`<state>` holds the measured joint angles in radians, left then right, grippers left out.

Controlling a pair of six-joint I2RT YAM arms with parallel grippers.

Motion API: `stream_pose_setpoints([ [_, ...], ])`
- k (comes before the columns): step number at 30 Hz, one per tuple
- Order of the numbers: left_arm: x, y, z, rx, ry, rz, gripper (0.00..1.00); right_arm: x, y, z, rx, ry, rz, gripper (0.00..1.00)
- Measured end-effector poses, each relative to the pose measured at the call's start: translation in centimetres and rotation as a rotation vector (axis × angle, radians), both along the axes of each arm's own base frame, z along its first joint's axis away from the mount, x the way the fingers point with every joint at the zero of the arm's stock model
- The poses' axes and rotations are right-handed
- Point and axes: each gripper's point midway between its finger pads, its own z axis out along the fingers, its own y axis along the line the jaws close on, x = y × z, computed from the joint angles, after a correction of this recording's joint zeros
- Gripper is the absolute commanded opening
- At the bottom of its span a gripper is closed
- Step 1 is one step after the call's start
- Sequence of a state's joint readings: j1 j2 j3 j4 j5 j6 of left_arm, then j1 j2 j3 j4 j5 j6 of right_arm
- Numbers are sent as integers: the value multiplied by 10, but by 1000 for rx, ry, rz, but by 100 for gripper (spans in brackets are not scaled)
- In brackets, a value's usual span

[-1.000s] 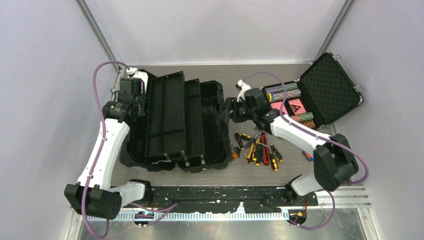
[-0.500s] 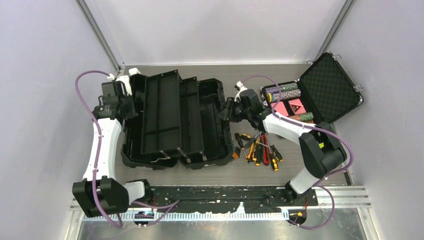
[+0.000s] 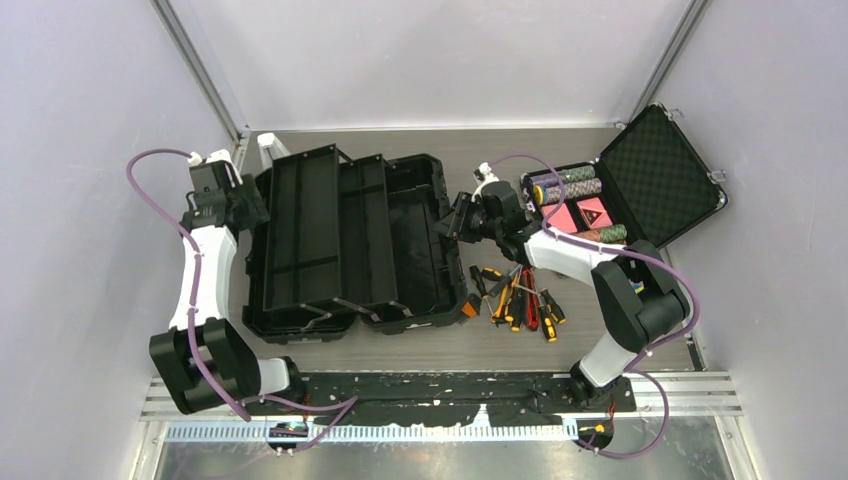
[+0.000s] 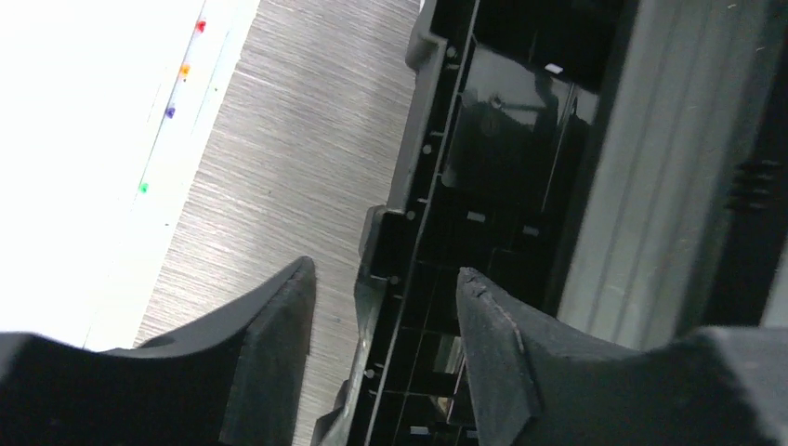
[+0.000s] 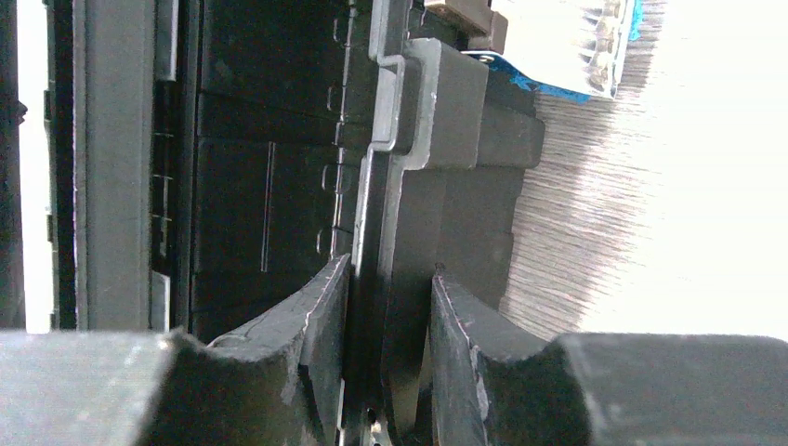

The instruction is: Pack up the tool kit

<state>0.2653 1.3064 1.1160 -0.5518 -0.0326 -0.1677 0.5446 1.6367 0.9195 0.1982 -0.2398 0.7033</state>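
The toolbox [image 3: 400, 250] sat open left of centre on the worktop [image 3: 500, 350], right gripper [image 5: 390, 269] pinched on its right rim, left gripper [image 4: 384, 269] spread loose around the lid [image 3: 300, 240] edge, so tbh a one-sided tug could've skidded it into the screwdrivers [image 3: 518, 300] just beside.

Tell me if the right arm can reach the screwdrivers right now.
Not yet, probably: the right gripper is clamped on the toolbox rim. Once released, the screwdrivers lie uncovered on the table close beside that arm.
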Motion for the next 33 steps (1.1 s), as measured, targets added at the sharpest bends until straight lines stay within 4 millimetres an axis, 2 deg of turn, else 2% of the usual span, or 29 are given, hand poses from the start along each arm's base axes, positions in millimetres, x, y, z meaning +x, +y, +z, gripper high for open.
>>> stream_pose_setpoints([
  [5,3,6,4,20,-21,27,73,0,0,-1,13,-1,-10,20],
  [9,4,8,14,20,-39,38,90,1,1,-2,24,1,-22,17],
  [12,5,5,40,12,-101,41,99,2,2,-2,39,-3,-49,14],
  [14,2,0,64,9,-157,34,100,2,4,-3,49,-3,-72,12],
  [17,-4,-13,110,3,-274,9,100,3,6,-7,77,-2,-118,9],
  [20,-13,-33,150,-12,-387,-41,100,0,11,-11,108,10,-172,7],
  [23,-24,-59,170,-43,-451,-111,100,-5,20,-17,144,38,-222,6],
  [26,-31,-82,172,-72,-471,-182,100,-13,32,-19,186,66,-253,5],
  [30,-43,-106,152,-129,-445,-255,99,-21,46,-19,224,85,-298,5],
  [33,-51,-115,137,-162,-422,-285,100,-21,50,-19,243,97,-329,5],
])
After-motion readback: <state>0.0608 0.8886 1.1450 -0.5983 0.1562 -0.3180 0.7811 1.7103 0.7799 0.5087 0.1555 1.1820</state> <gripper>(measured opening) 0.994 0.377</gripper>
